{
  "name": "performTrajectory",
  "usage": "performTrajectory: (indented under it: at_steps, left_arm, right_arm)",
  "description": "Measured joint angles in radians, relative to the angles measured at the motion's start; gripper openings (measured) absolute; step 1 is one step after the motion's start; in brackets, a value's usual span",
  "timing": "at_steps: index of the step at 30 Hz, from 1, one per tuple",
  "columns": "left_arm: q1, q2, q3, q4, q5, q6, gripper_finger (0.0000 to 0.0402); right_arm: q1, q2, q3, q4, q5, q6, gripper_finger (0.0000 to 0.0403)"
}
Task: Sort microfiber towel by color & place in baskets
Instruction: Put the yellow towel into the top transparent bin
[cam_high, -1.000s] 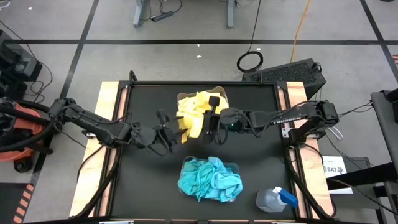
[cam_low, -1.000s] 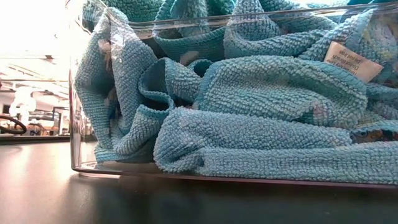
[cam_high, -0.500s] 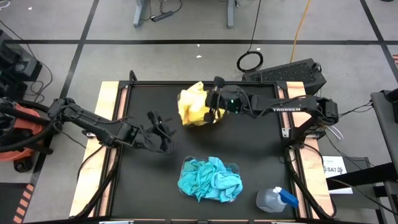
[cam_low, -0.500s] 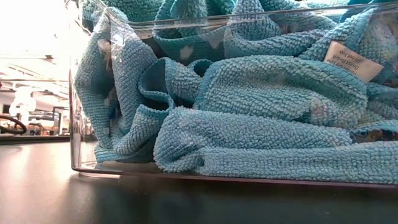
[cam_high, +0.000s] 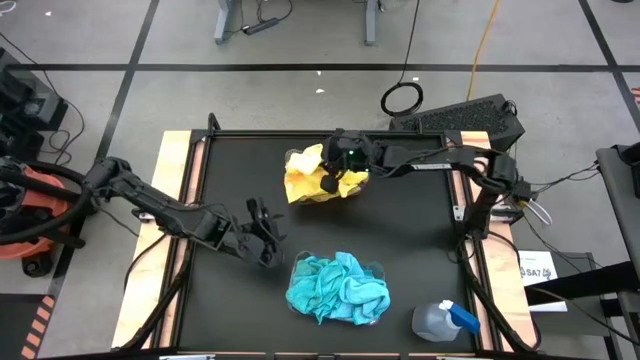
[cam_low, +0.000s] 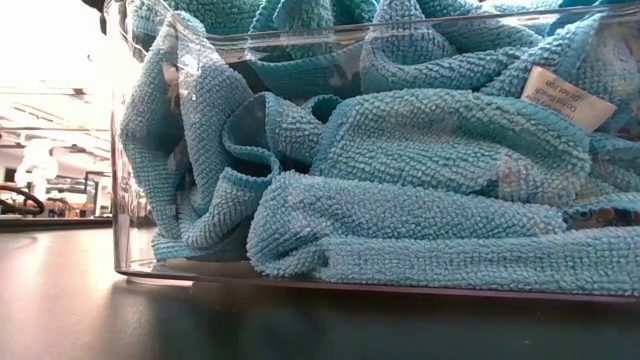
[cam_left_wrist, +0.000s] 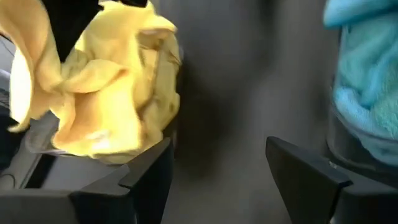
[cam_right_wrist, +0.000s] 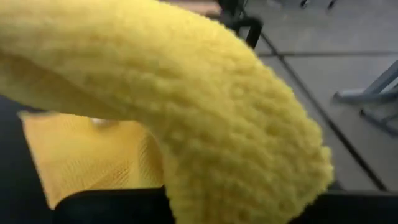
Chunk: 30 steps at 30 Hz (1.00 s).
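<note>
The right gripper (cam_high: 331, 183) is clenched on a yellow cloth (cam_right_wrist: 186, 106), which fills most of the right wrist view and drapes over the dark fingers there. Seen from above, that gripper sits over the far basket (cam_high: 352, 178) at the back of the black table (cam_high: 420, 250), with the held cloth hanging onto the heap of yellow cloths (cam_high: 305, 175) already piled there, spilling past the tub's edges. The right arm reaches in from the right side of the table. The left gripper (cam_high: 264, 232) has its jaws released, two dark fingers (cam_left_wrist: 146, 177) standing well apart with nothing between them; it hovers over bare table on the left, near the front basket (cam_low: 125, 255) but not touching it. From its wrist camera the yellow heap shows on one side and the blue cloths (cam_left_wrist: 364, 93) on the other. The front basket is stuffed with blue cloths (cam_high: 335, 287) that bulge above its rim; the low view shows them pressed against the clear wall, a white label (cam_low: 567, 98) on one. A spray bottle (cam_high: 445, 321) lies at the front right corner, just beside that basket.
</note>
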Motion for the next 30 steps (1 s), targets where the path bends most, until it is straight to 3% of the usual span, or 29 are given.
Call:
performTrajectory:
  at_steps: [13, 21, 30]
  left_arm:
    - [-0.050, 0.199, -0.001, 0.106, 0.003, -0.031, 0.0261]
    - [-0.070, 0.213, -0.001, 0.135, 0.003, -0.031, 0.0261]
    - [-0.070, 0.213, -0.001, 0.136, 0.003, -0.031, 0.0261]
  right_arm:
    - [-0.010, 0.152, 0.002, -0.008, -0.077, 0.086, 0.0006]
    - [-0.050, 0.197, 0.004, -0.023, -0.182, 0.184, 0.0010]
    - [-0.057, 0.199, 0.004, -0.056, -0.182, 0.212, 0.0031]
